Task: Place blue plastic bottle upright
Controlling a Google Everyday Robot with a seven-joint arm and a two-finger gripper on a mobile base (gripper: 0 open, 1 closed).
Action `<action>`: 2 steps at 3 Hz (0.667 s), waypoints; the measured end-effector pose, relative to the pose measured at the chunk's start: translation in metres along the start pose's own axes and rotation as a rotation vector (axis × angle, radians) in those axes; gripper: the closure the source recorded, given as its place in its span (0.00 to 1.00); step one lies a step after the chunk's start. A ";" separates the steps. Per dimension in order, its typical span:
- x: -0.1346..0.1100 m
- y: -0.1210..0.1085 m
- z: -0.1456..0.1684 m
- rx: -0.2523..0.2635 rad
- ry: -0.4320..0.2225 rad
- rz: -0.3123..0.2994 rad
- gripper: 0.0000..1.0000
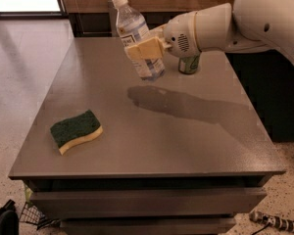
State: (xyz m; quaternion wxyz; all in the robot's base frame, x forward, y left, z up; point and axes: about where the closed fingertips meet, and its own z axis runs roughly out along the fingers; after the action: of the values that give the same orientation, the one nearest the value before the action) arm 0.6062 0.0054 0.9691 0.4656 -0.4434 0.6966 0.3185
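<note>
The gripper (145, 50) clamps the blue plastic bottle (132, 25) around its middle, holding it tilted above the grey table (186, 136), cap up-left, near the green can (189, 65)

Glossy clear ribbed plastic bottle (130, 26), clasped by smooth cream plastic gripper (143, 50) above far side of satin grey tabletop (176, 141), coarse green-and-yellow foam sponge (76, 130).

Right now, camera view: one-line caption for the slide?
End effector holds the blue plastic bottle tilted above the grey table, near a green can; sponge lies nearer the camera.
</note>
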 end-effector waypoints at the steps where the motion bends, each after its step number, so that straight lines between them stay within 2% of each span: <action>1: 0.005 0.001 0.013 -0.051 -0.085 -0.039 1.00; 2: 0.008 0.000 0.023 -0.089 -0.124 -0.033 1.00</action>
State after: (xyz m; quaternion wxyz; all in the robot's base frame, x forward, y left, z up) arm 0.6133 0.0225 0.9536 0.4926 -0.4546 0.6441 0.3685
